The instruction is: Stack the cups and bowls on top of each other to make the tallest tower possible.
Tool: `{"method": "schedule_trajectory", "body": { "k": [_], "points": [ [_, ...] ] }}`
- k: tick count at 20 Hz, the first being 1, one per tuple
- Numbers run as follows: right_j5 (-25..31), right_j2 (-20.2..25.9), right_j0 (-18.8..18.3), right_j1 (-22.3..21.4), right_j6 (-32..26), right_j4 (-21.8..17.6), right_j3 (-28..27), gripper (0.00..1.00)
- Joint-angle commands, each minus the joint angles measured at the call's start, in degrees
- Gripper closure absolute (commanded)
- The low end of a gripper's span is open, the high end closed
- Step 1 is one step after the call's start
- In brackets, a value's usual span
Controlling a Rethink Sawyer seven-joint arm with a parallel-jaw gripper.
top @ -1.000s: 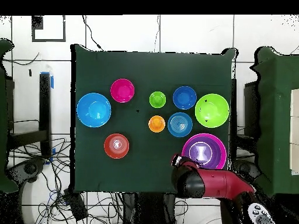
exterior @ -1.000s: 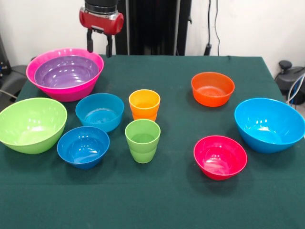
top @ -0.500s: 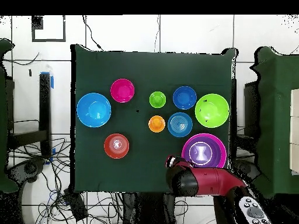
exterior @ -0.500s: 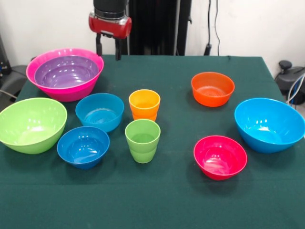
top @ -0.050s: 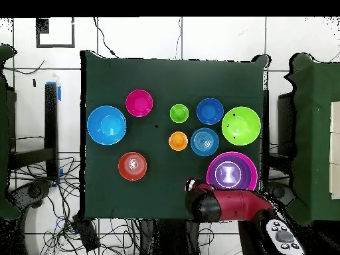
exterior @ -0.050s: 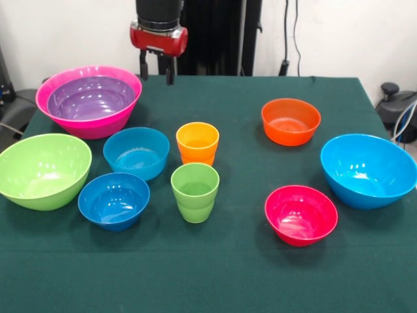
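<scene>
The purple bowl point(exterior @ -0.050s: 91, 98) is nested in the big pink bowl point(exterior @ -0.050s: 98, 125) at the far left, forming the tower's base point(top @ -0.050s: 232, 174). My gripper point(exterior @ -0.050s: 156, 72) hangs open and empty just right of it, above the table's far edge. In the middle stand the orange cup point(exterior @ -0.050s: 197, 143) and the lime green cup point(exterior @ -0.050s: 195, 192). To their left lie the teal bowl point(exterior @ -0.050s: 135, 153), dark blue bowl point(exterior @ -0.050s: 114, 200) and lime green bowl point(exterior @ -0.050s: 42, 171). On the right lie the orange bowl point(exterior @ -0.050s: 290, 120), sky blue bowl point(exterior @ -0.050s: 368, 169) and red-pink bowl point(exterior @ -0.050s: 300, 214).
The dark green tablecloth point(exterior @ -0.050s: 221, 267) covers the table. My red and black arm point(top @ -0.050s: 229, 206) reaches in over the table's edge beside the pink bowl. Cables and stands point(top @ -0.050s: 40, 192) lie on the floor around the table.
My gripper has slid sideways along the table's far edge, away from the pink bowl, rightward in the front view. It stays open and empty. No bowl or cup has moved.
</scene>
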Motion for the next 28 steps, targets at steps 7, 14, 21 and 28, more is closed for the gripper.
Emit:
{"method": "schedule_trajectory", "body": {
  "k": [7,14,21,28],
  "points": [
    [-4.1,3.7,0.9,4.5,-0.7,-5.4,-4.8,0.00],
    [-3.0,4.6,-0.5,5.1,-2.1,-6.9,-6.2,0.00],
    [0.9,7.3,-3.8,3.4,-5.1,-7.0,-5.9,0.00],
    [4.6,9.7,-6.0,0.0,-7.1,-6.3,-3.6,0.00]
  ]
}}
